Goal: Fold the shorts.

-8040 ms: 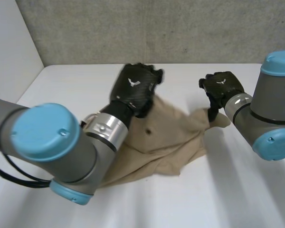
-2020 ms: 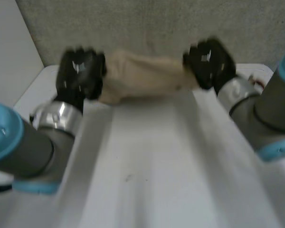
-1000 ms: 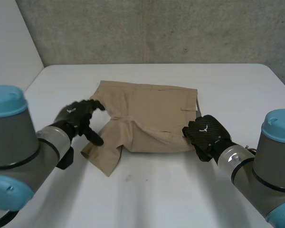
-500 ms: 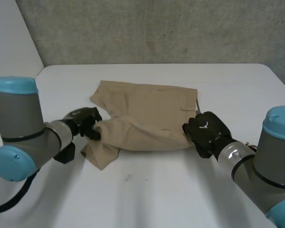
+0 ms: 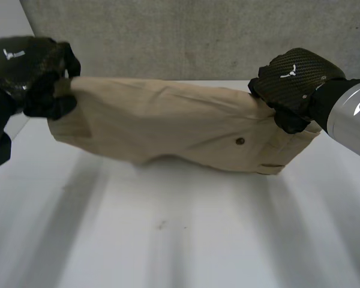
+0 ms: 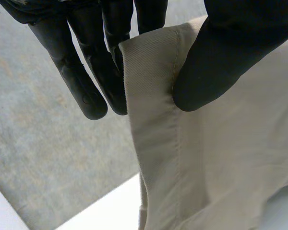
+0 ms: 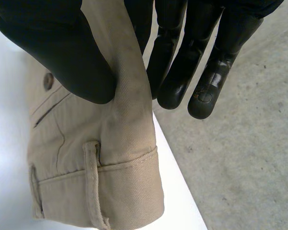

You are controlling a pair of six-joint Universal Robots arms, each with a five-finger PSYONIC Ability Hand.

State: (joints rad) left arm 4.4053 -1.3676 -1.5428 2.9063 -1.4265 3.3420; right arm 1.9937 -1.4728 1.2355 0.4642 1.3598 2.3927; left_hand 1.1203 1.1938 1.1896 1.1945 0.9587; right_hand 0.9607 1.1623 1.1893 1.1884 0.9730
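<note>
The beige shorts hang stretched in the air above the white table, held up between my two hands. My left hand pinches the cloth's left end, a hemmed edge caught between thumb and fingers. My right hand pinches the right end, at the waistband with its belt loop and a button. A button also shows on the hanging front.
A grey concrete wall rises behind the table's far edge. A white side wall stands at the left.
Both hands have risen from the table, lifting the shorts and stretching them out in the air. The left hand still grips the cloth's left end.
</note>
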